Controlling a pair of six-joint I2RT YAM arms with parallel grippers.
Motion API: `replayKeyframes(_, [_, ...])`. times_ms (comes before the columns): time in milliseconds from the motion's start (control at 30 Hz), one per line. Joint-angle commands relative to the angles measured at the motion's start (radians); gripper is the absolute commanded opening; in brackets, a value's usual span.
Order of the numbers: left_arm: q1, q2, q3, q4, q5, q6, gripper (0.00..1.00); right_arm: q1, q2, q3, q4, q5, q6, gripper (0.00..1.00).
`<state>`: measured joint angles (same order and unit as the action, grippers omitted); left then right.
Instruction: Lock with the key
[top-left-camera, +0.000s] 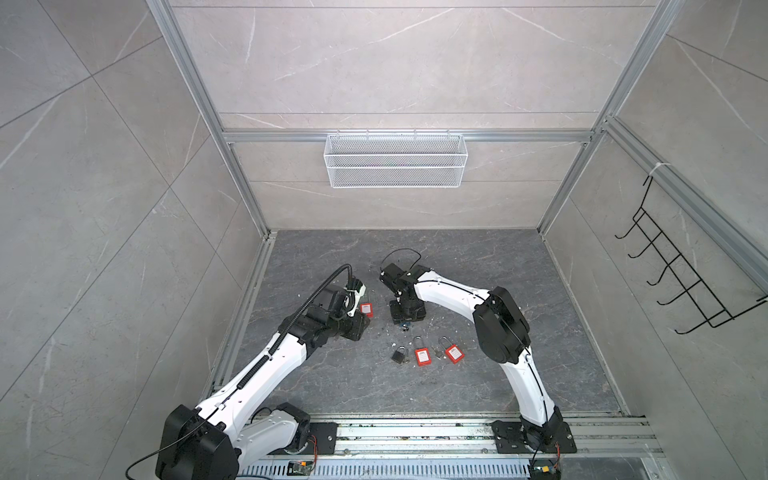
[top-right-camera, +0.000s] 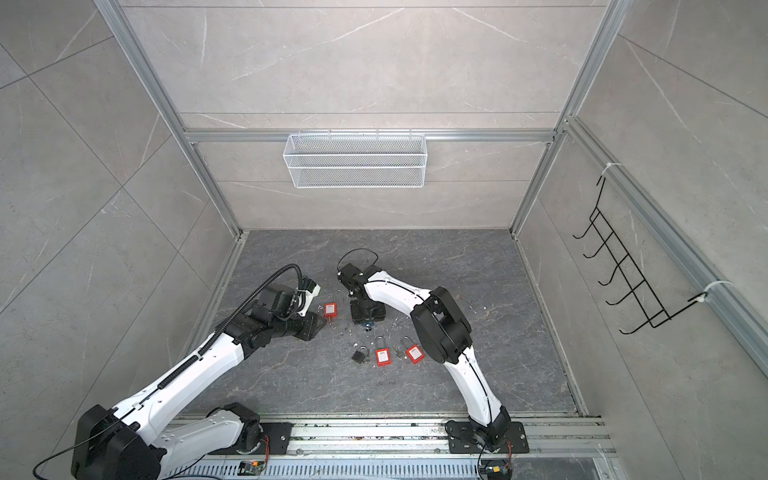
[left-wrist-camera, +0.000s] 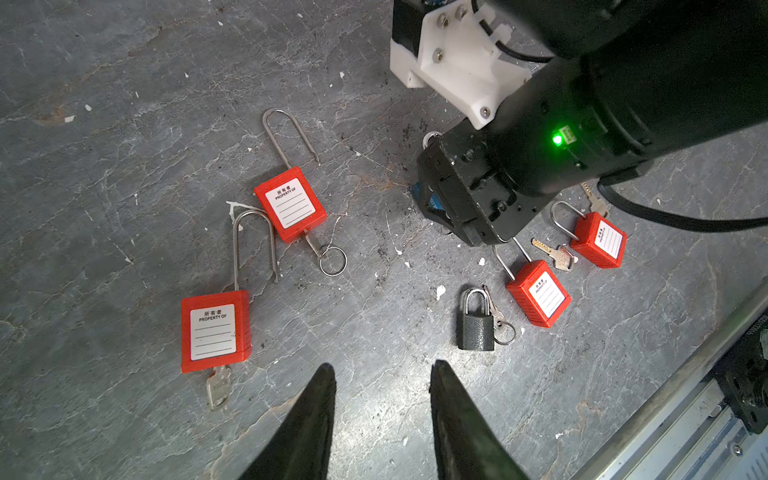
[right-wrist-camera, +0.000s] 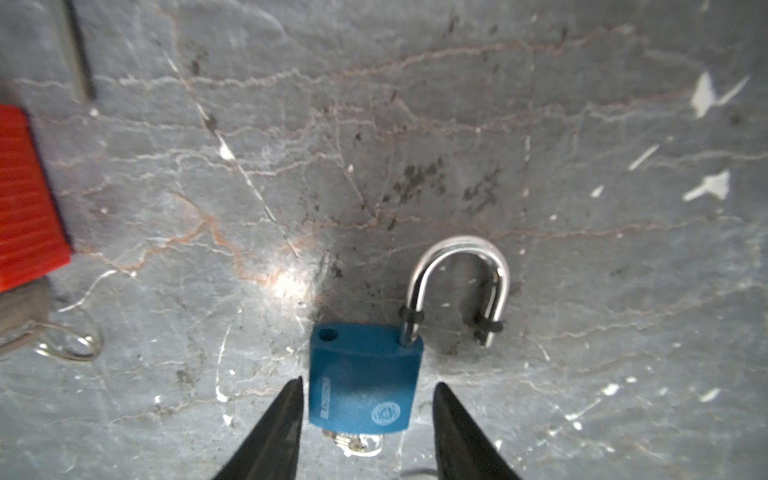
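A blue padlock (right-wrist-camera: 365, 378) lies flat on the dark stone floor with its shackle (right-wrist-camera: 459, 286) swung out of the body. A key (right-wrist-camera: 357, 442) on a ring sticks out of its underside. My right gripper (right-wrist-camera: 369, 381) stands open astride the lock body, one finger almost touching it and the other a clear gap away. In both top views this gripper (top-left-camera: 402, 324) points straight down at the floor's middle. My left gripper (left-wrist-camera: 382, 365) is open and empty, hovering beside two red padlocks (left-wrist-camera: 291, 203) (left-wrist-camera: 215, 330) with long open shackles and keys in them.
Nearer the front lie a black padlock (top-left-camera: 399, 356) and two more red padlocks (top-left-camera: 422, 356) (top-left-camera: 454, 353), with a loose key (left-wrist-camera: 555, 253) between them. A white wire basket (top-left-camera: 395, 160) hangs on the back wall. A black hook rack (top-left-camera: 681, 266) is on the right wall.
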<state>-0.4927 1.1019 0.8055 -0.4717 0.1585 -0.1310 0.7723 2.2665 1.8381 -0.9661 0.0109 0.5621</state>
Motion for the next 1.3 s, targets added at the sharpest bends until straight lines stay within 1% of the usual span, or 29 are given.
replayKeyframes(0, [0.003,-0.009,0.004,-0.006,0.001,0.014,0.41,0.007,0.04,-0.01,-0.026,-0.008,0.009,0.51])
replayKeyframes(267, [0.004,-0.004,0.004,-0.007,0.003,0.016,0.41,0.01,0.062,-0.008,-0.029,-0.008,-0.003,0.48])
replayKeyframes(367, [0.004,0.003,0.006,-0.008,0.006,0.016,0.41,0.013,0.064,-0.002,-0.039,0.007,-0.016,0.44])
replayKeyframes(467, [0.004,0.01,0.01,-0.008,0.011,0.017,0.41,0.014,0.045,-0.007,-0.028,0.014,-0.048,0.36])
replayKeyframes(633, [0.004,0.022,0.019,-0.007,0.014,0.016,0.41,0.012,-0.018,-0.012,-0.024,0.075,-0.129,0.28])
replayKeyframes(700, [0.004,0.023,0.023,-0.003,0.016,0.02,0.41,0.013,-0.062,-0.029,-0.001,0.097,-0.18,0.26])
replayKeyframes(800, [0.004,0.02,0.029,0.018,0.031,0.035,0.41,0.013,-0.177,-0.104,0.084,0.102,-0.283,0.24])
replayKeyframes(867, [0.004,0.01,0.029,0.051,0.06,0.051,0.41,0.013,-0.258,-0.162,0.14,0.098,-0.371,0.21])
replayKeyframes(1000, [0.004,-0.039,-0.003,0.191,0.117,0.098,0.41,0.004,-0.433,-0.325,0.264,0.094,-0.515,0.17])
replayKeyframes(1100, [0.004,-0.067,-0.023,0.283,0.171,0.156,0.41,0.002,-0.547,-0.425,0.316,0.057,-0.619,0.15])
replayKeyframes(1167, [0.004,-0.071,-0.021,0.312,0.225,0.216,0.43,0.002,-0.616,-0.472,0.333,0.02,-0.688,0.14])
replayKeyframes(1267, [0.005,-0.075,-0.018,0.356,0.366,0.341,0.45,0.002,-0.737,-0.546,0.361,-0.045,-0.819,0.13])
